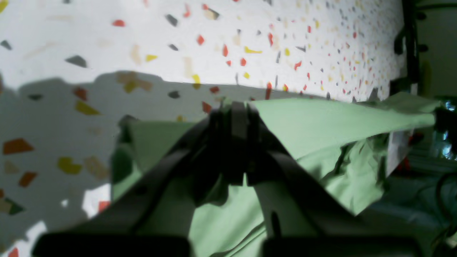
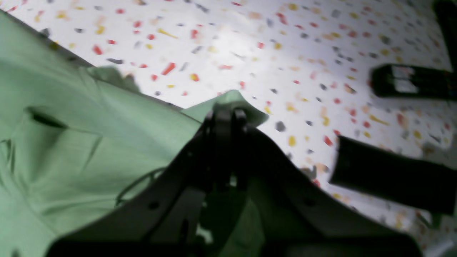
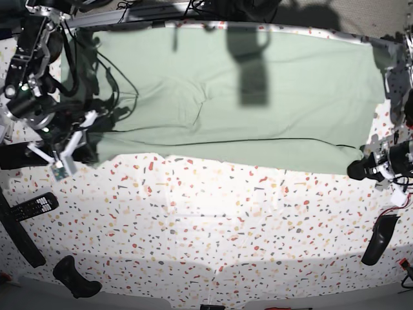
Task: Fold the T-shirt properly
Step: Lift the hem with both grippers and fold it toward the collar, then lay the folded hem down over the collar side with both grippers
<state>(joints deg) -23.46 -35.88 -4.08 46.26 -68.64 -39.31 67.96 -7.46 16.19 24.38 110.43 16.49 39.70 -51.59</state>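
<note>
Cloth fills the far half of your bench (image 3: 213, 213): the T-shirt (image 3: 232, 97) is a broad sheet of pale sage-green woven fabric, matte and smooth, stretched wide across the base view from one arm to the other. Its near edge runs as a fairly straight line, and a few soft creases fan out left of the middle. Two dark shadows fall on the cloth near its far edge. Your left gripper (image 1: 238, 107) has its black fingers clenched on a corner of the T-shirt, and in the left wrist view the cloth pulls away from them as a taut green triangle with crumpled folds hanging below. Your right gripper (image 2: 228, 112) is likewise pinched shut on the shirt, with a small flap of the hem (image 2: 246, 105) poking out past the fingertips; beside it the fabric shows shallow wrinkles and one dark slit-like fold. The bench is white with a terrazzo pattern of scattered red, yellow and grey chips, flat and hard-looking. On it, at the left of the base view, lies a black remote control (image 3: 32, 206) with pale buttons, and a long black bar (image 3: 19, 236) rests near it. A dark, rounded handle-like object (image 3: 76, 278) sits near the front edge, and another black elongated piece (image 3: 377, 239) lies at the right.
</note>
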